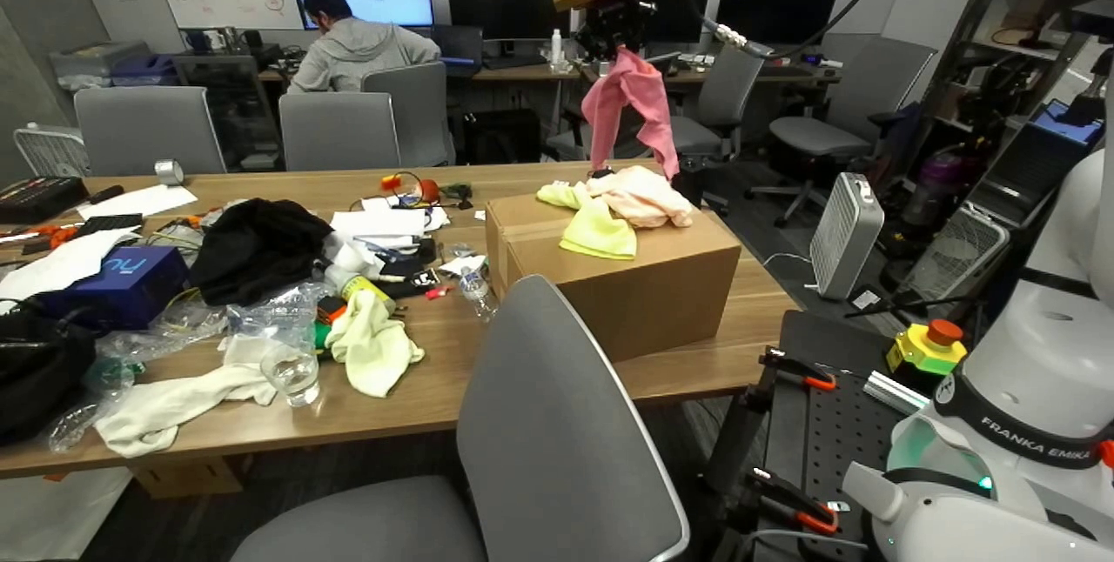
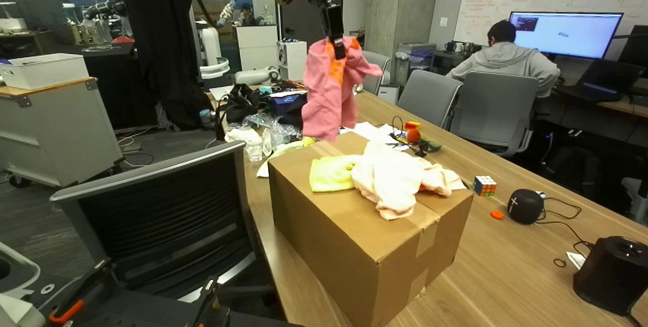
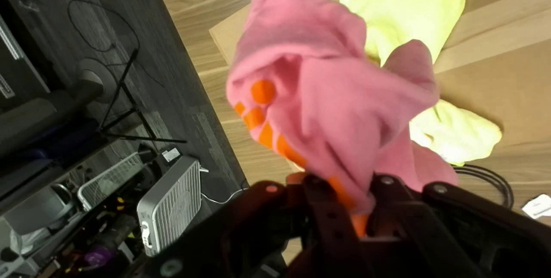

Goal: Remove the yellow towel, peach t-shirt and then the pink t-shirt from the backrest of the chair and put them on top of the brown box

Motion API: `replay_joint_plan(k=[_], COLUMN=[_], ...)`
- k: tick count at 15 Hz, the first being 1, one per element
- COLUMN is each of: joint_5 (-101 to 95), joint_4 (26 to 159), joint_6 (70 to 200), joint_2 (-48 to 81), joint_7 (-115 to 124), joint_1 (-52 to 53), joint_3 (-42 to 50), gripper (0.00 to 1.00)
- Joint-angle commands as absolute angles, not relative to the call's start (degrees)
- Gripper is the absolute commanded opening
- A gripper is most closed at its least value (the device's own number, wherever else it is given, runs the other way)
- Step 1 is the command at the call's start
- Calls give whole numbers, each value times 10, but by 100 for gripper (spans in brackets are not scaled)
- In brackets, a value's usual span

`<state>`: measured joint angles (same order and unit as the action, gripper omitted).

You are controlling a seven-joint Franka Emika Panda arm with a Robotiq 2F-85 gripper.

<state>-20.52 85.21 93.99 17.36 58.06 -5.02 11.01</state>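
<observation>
Jaws starting to open on a fold, my gripper (image 3: 354,189) holds the pink shirt (image 2: 321,96), its length hanging down. The brown box (image 2: 329,246) lies below, topped by the yellow towel (image 2: 330,175) and peach shirt (image 2: 390,180); I should lower onto it, as it is directly beneath.

The air above the brown box (image 2: 357,223) is free to me on either side of the pink t-shirt (image 2: 321,104) hanging from my gripper (image 2: 339,51); I cannot tell its clearance below. The yellow towel (image 2: 331,172) and peach t-shirt (image 2: 392,180) take up the middle of the box top, leaving bare cardboard toward the table (image 1: 757,310) corner nearest my base (image 1: 1040,388). The grey office chair (image 1: 561,431) stands just beside one long edge, obstructing low passes. Toward the opposite long edge, a Rubik's cube (image 2: 484,186) and black speaker (image 2: 525,206) are obstacles.
</observation>
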Motion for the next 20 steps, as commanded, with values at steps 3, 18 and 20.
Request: replay_joint_plan(k=[3,18,20], joint_5=[-195,-112,-98], joint_4=[813,1116,1178], joint_6=[936,954,958], joint_2=[192,-36,-96], joint_7=[584,346,292], joint_1=[-60,-12,-14], joint_3=[114,30,26], gripper=[62,100,100])
